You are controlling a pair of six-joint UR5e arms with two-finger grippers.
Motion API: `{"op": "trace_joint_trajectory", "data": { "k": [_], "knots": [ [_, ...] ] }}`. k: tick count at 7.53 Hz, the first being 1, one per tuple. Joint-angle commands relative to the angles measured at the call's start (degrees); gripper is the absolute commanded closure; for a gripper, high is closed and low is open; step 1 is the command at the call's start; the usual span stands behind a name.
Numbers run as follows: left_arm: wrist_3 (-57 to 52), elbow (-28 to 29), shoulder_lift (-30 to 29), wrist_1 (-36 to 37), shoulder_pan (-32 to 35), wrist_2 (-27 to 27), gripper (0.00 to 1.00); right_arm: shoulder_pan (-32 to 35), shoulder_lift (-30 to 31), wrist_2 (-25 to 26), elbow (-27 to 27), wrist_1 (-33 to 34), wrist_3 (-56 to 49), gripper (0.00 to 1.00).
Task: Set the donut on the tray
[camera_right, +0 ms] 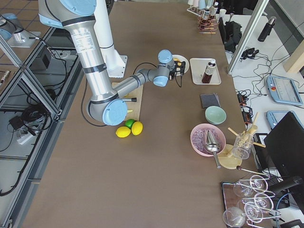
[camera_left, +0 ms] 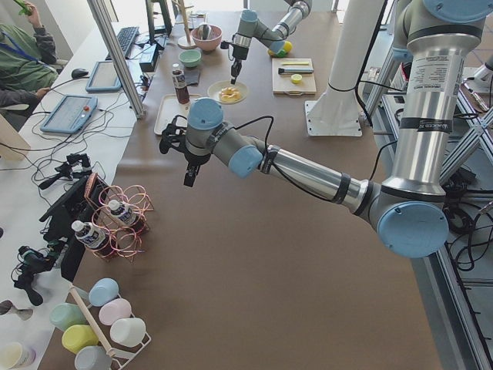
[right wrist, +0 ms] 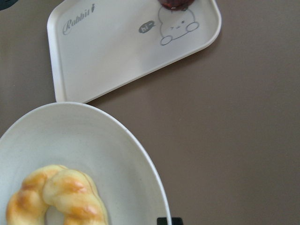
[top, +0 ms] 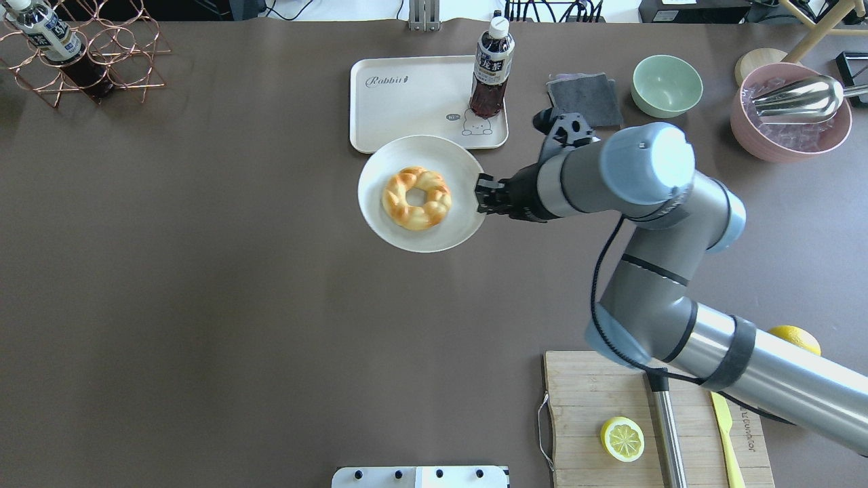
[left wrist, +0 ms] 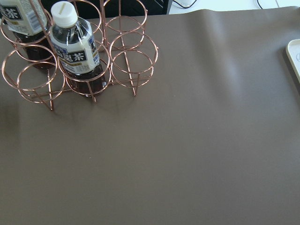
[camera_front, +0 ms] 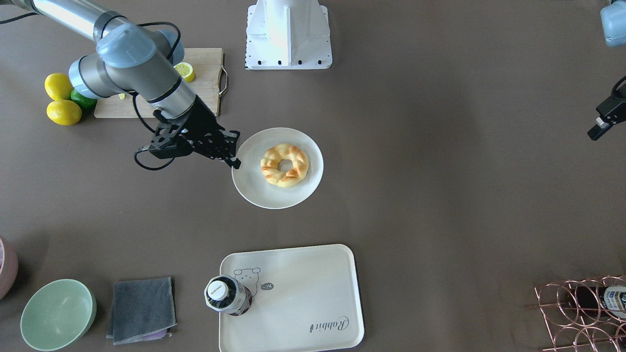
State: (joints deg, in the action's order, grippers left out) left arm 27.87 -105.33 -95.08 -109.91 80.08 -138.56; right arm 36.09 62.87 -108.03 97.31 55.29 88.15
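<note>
The donut (camera_front: 284,165), a golden braided ring with browned patches, lies on a round off-white plate (camera_front: 249,188) in mid table. It also shows in the overhead view (top: 416,198) and the right wrist view (right wrist: 61,199). The cream tray (camera_front: 303,293) with the bear drawing and "Rabbit" print lies beyond the plate (top: 407,102); the right wrist view (right wrist: 117,56) shows it too. My right gripper (camera_front: 235,149) is at the plate's rim on my right side (top: 479,194), jaws closed on the rim. My left gripper (camera_front: 599,128) hangs far off to my left; its jaws are unclear.
A dark tea bottle (top: 491,68) stands on the tray's corner by the bear. A grey cloth (top: 584,98), green bowl (top: 666,85) and pink bowl (top: 790,115) sit at the far right. A cutting board with a lemon half (top: 622,438) is near right. A copper bottle rack (top: 81,57) is far left.
</note>
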Motion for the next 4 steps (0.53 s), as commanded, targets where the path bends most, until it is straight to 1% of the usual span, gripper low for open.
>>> {"op": "trace_joint_trajectory", "data": {
  "k": [1,2,4],
  "knots": [
    [7.79,-0.14,0.25,-4.6,-3.52,-0.66,0.0,-11.44,-20.25,11.93,1.84,25.84,9.29,1.0],
    [9.9,-0.14,0.25,-5.75,-4.66,-0.66,0.01,-14.35,-25.99,15.18,0.7,31.05,12.1,1.0],
    [13.16,-0.14,0.25,-8.65,-6.86,-0.84,0.01,-16.65,-36.71,17.75,-9.97,33.21,16.42,1.0]
  ]
}}
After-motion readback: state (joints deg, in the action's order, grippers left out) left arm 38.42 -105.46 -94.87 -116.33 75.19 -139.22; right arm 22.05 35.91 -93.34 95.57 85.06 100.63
